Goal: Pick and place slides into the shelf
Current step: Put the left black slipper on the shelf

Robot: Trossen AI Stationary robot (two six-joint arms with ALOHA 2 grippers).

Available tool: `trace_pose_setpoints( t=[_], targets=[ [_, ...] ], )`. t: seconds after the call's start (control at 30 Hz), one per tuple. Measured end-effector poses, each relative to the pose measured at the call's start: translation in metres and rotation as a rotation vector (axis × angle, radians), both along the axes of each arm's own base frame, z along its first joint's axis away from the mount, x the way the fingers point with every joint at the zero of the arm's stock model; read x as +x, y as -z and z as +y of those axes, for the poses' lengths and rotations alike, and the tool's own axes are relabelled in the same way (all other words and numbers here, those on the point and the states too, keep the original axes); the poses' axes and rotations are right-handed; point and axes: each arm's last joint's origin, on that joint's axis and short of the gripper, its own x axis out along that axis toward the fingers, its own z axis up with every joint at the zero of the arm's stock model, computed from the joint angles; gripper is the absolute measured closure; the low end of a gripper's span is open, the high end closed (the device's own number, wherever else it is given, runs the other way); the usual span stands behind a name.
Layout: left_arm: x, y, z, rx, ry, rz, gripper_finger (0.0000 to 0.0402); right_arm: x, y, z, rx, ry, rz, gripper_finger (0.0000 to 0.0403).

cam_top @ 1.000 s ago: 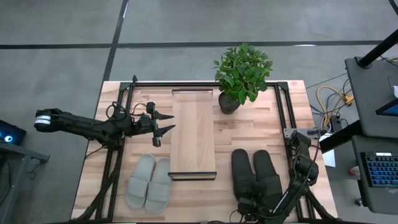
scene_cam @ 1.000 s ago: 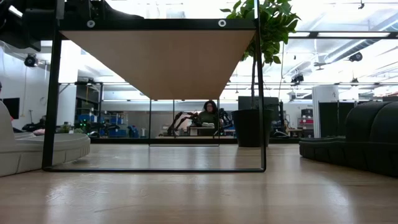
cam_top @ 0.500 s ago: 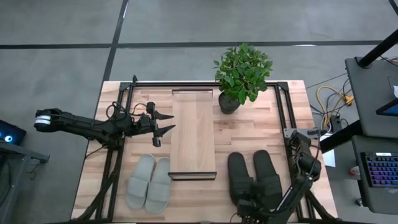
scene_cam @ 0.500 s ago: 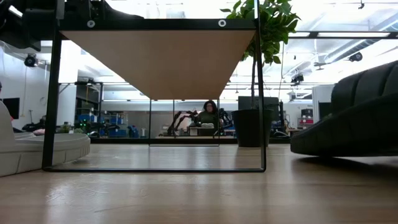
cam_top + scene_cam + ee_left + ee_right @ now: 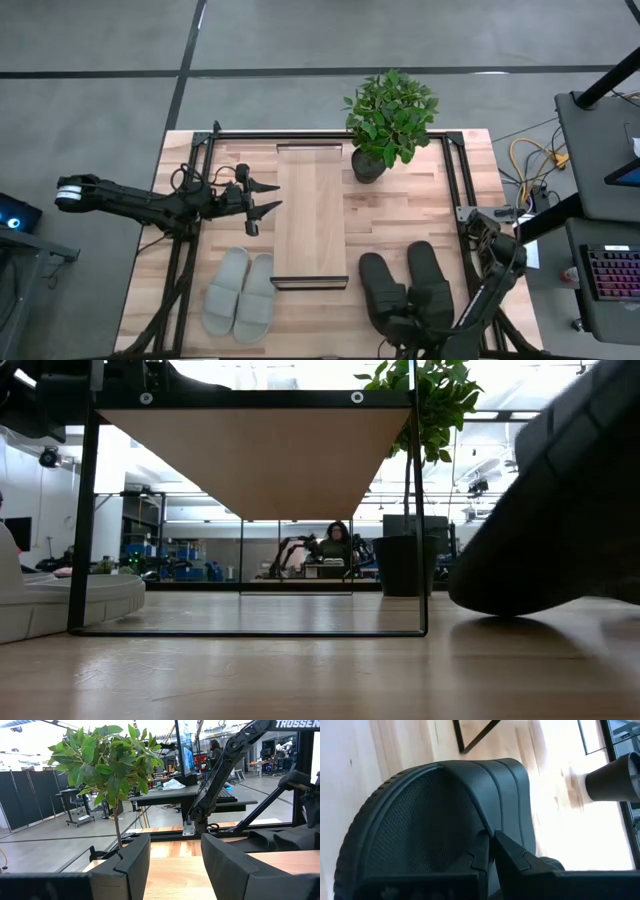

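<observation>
Butcher-block desk point(image 5: 190, 300) carries the shelf point(image 5: 311, 215) at centre; right end effector point(image 5: 490, 851), clenched on a black slide point(image 5: 383, 292) tilted near the front-right corner, should lift clear before crossing, while left end effector point(image 5: 268, 197) hangs released near the left edge.

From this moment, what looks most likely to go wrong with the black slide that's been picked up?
The right gripper pinches only the strap of the dark slide, whose heel hangs tilted in the low view, so it may slip or swing.

Its partner slide lies right beside it and might get nudged.

The shelf has a thin end rail facing the slide; a drooping heel could catch there.
</observation>
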Motion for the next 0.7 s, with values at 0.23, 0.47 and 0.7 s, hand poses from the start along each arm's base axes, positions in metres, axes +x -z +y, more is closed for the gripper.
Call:
trace_pose_setpoints(
  t=[0.23, 0.47, 0.7],
  targets=[
    [0.000, 0.000, 0.000, 0.000, 0.000, 0.000, 0.0240, -0.004, -0.020, -0.007, 0.017, -0.026, -0.041, 0.0392],
    [0.000, 0.000, 0.000, 0.000, 0.000, 0.000, 0.0240, -0.007, -0.031, -0.011, 0.029, -0.052, -0.044, 0.0392],
    [0.000, 0.000, 0.000, 0.000, 0.000, 0.001, 0.0240, -0.011, -0.043, -0.015, 0.051, -0.066, -0.055, 0.0392]
  ],
)
